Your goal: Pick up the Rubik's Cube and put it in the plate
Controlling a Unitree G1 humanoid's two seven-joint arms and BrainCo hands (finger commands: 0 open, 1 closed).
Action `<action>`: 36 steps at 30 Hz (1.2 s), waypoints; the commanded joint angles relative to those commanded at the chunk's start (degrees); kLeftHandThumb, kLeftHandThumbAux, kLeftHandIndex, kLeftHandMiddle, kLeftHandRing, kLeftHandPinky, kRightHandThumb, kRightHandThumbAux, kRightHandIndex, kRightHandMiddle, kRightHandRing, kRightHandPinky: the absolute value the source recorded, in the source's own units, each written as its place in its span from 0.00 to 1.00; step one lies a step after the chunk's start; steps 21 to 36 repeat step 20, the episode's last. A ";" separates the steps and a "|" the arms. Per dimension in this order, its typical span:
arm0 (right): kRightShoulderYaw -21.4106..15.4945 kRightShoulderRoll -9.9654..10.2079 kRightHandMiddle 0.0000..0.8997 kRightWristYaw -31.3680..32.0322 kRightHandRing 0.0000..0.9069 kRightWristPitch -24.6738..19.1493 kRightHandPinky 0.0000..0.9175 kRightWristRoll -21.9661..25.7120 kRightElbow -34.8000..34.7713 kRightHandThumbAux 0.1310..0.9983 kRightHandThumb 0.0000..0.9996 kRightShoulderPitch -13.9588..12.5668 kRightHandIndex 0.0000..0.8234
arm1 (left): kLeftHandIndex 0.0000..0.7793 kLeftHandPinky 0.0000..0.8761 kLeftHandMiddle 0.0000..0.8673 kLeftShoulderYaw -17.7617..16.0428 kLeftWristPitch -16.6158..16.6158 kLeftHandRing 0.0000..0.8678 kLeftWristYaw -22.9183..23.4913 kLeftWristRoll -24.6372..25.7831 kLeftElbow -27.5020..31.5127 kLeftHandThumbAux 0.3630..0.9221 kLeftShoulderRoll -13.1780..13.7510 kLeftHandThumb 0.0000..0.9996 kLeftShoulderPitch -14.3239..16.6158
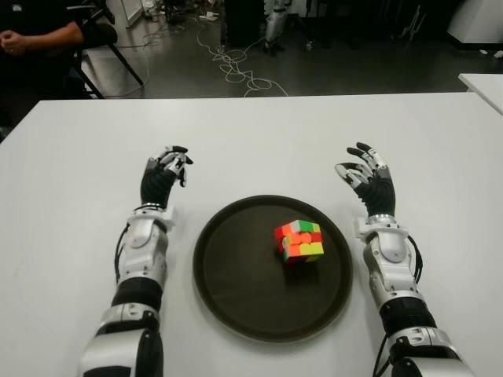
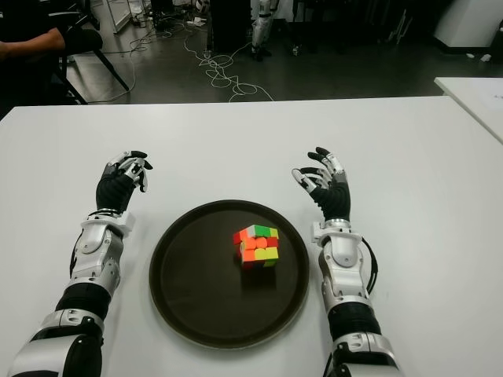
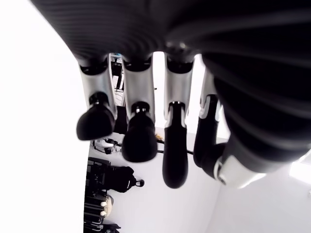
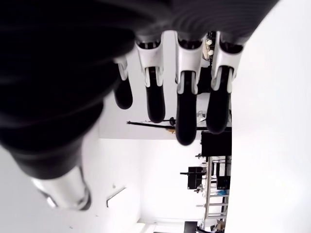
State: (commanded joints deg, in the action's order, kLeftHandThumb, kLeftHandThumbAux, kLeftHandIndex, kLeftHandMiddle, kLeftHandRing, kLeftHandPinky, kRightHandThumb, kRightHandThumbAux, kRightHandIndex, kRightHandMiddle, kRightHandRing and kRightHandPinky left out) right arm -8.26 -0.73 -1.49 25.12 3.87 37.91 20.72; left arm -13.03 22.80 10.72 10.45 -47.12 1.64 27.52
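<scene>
The Rubik's Cube (image 1: 299, 240), with orange, green, yellow and white stickers showing, sits inside the dark round plate (image 1: 228, 275), right of its centre. My left hand (image 1: 163, 174) is over the white table to the left of the plate, fingers relaxed and holding nothing. My right hand (image 1: 363, 173) is to the right of the plate and a little beyond its far rim, fingers spread and empty. Both wrist views show only loose fingers (image 3: 138, 136) and fingers (image 4: 184, 116) with nothing between them.
The white table (image 1: 259, 133) stretches out on all sides of the plate. Beyond its far edge are floor cables (image 1: 236, 67), a seated person's arm (image 1: 39, 35) at the far left, and another white table corner (image 1: 483, 82) at the right.
</scene>
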 joint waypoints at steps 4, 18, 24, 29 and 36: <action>0.02 -0.11 0.32 0.19 0.38 0.05 0.41 0.12 0.40 0.70 0.16 0.21 0.23 | 0.55 0.87 0.66 0.49 0.12 0.84 -1.27 -1.21 -0.11 0.53 0.20 0.85 0.03; 0.00 -1.62 0.27 0.00 0.29 1.52 0.32 -0.80 4.05 0.67 0.15 1.56 0.17 | 0.48 0.60 0.59 2.13 0.40 0.59 -3.74 -3.94 -0.22 0.56 0.82 0.83 -0.15; 0.04 -1.76 0.26 -0.09 0.28 2.03 0.30 -0.98 4.42 0.67 0.16 1.65 0.17 | 0.47 0.56 0.57 2.18 0.28 0.54 -3.83 -3.92 -0.25 0.57 0.80 0.82 -0.16; 0.04 -1.76 0.26 -0.09 0.28 2.03 0.30 -0.98 4.42 0.67 0.16 1.65 0.17 | 0.47 0.56 0.57 2.18 0.28 0.54 -3.83 -3.92 -0.25 0.57 0.80 0.82 -0.16; 0.04 -1.76 0.26 -0.09 0.28 2.03 0.30 -0.98 4.42 0.67 0.16 1.65 0.17 | 0.47 0.56 0.57 2.18 0.28 0.54 -3.83 -3.92 -0.25 0.57 0.80 0.82 -0.16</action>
